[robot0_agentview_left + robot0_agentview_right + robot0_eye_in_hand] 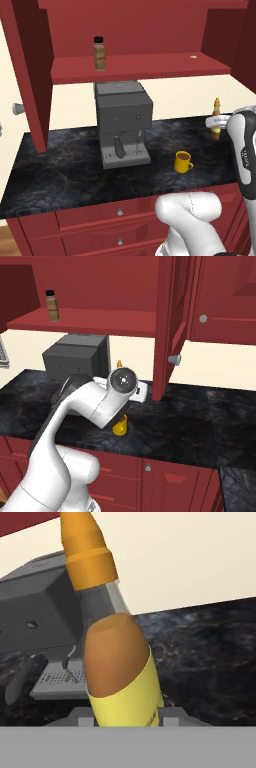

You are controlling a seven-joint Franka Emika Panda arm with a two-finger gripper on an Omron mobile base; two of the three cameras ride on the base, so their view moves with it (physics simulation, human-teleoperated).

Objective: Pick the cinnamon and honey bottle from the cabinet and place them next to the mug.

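The honey bottle (120, 672), amber-yellow with an orange pointed tip, stands upright between my fingertips. My gripper (216, 121) is shut on the honey bottle (216, 116) low over the dark counter, behind and to the right of the yellow mug (183, 161). Whether the bottle's base touches the counter I cannot tell. The cinnamon (100, 54), a black-capped brown jar, stands on the shelf of the red cabinet (150, 65), toward its left. In the right base view the cinnamon (52, 306) is at upper left; the bottle's tip (119, 363) pokes above my wrist, and the mug (120, 426) is partly hidden below it.
A grey coffee machine (122, 122) stands on the counter (60, 170) under the shelf, left of the mug. An open cabinet door (170, 326) hangs to the right of my hand. Red drawers (120, 212) run below the counter's front edge.
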